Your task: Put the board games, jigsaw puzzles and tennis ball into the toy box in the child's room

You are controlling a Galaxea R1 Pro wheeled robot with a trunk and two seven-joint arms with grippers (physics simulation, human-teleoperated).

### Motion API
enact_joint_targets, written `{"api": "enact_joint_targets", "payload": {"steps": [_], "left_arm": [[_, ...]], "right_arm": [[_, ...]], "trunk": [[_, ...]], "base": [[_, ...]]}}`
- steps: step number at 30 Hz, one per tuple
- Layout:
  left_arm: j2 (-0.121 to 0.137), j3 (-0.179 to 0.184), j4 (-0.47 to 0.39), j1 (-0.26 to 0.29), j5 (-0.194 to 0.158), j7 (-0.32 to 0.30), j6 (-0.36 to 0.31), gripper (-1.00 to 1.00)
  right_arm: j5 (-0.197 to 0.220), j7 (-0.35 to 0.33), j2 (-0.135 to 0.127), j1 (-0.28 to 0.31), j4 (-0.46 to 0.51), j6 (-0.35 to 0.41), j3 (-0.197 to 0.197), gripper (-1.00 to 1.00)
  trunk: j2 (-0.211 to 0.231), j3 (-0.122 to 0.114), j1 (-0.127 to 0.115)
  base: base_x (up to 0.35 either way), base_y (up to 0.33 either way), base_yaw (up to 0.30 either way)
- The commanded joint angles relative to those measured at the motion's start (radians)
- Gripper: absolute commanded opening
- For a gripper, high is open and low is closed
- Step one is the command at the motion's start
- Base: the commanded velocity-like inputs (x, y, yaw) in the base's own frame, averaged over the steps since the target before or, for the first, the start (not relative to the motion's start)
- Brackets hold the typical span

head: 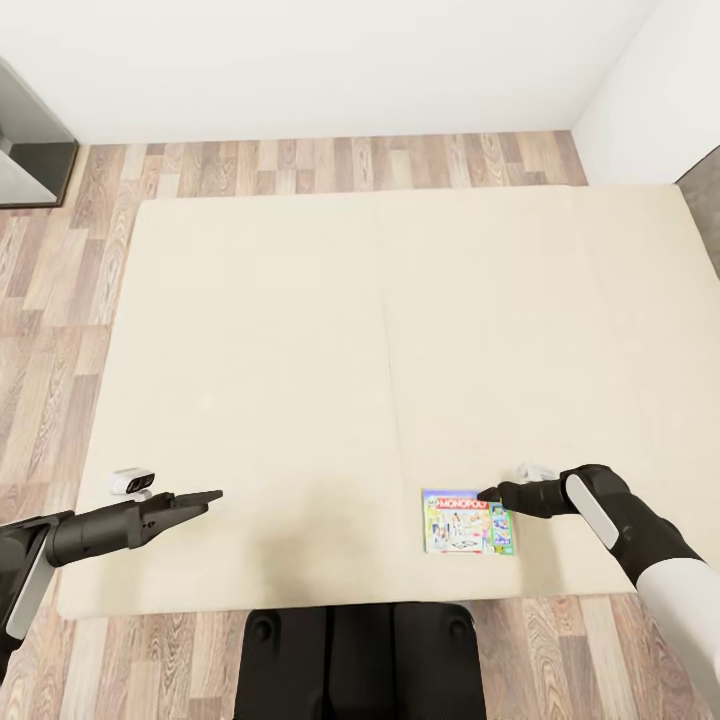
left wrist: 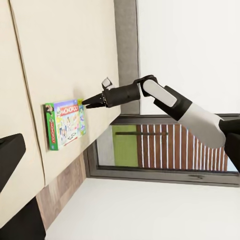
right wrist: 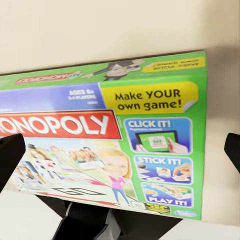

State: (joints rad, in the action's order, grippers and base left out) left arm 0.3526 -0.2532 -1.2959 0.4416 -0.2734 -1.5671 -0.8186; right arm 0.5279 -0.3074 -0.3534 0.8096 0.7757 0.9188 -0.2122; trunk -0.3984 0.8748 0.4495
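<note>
A wood-plank floor [head: 60, 290] and white walls [head: 330, 60] are seen around the low bed [head: 300, 330], whose two plain cream pads are split by a faint seam. One board game, a flat green-edged Monopoly box [head: 467, 521], is laid face up near the bed's near edge, on the right-hand pad. The right gripper [head: 485, 494] is held at the box's upper right corner, just above it; contact cannot be told. In the right wrist view its dark fingertips [right wrist: 11, 155] are spread wide to either side of the glossy printed lid [right wrist: 115, 135], nothing gripped. The left gripper [head: 212, 495] is poised over bare mattress well to the left, its slim black fingers spread wide apart, nothing between them.
</note>
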Motion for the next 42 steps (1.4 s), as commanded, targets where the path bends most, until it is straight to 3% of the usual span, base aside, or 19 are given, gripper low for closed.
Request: {"api": "enact_joint_targets", "payload": {"steps": [1, 42], "left_arm": [[0.000, 0.000, 0.000, 0.000, 0.000, -0.004, -0.010, 1.00], [0.001, -0.001, 0.000, -0.001, -0.004, -0.004, -0.010, 1.00]], "right_arm": [[-0.008, -0.008, -0.001, 0.001, 0.001, 0.002, -0.003, 1.00], [-0.008, -0.009, 0.001, 0.000, 0.001, 0.002, -0.003, 1.00]], "trunk": [[-0.002, 0.003, 0.001], [-0.002, 0.033, 0.001]], "base": [[0.000, 0.000, 0.000], [0.000, 0.000, 0.000]]}}
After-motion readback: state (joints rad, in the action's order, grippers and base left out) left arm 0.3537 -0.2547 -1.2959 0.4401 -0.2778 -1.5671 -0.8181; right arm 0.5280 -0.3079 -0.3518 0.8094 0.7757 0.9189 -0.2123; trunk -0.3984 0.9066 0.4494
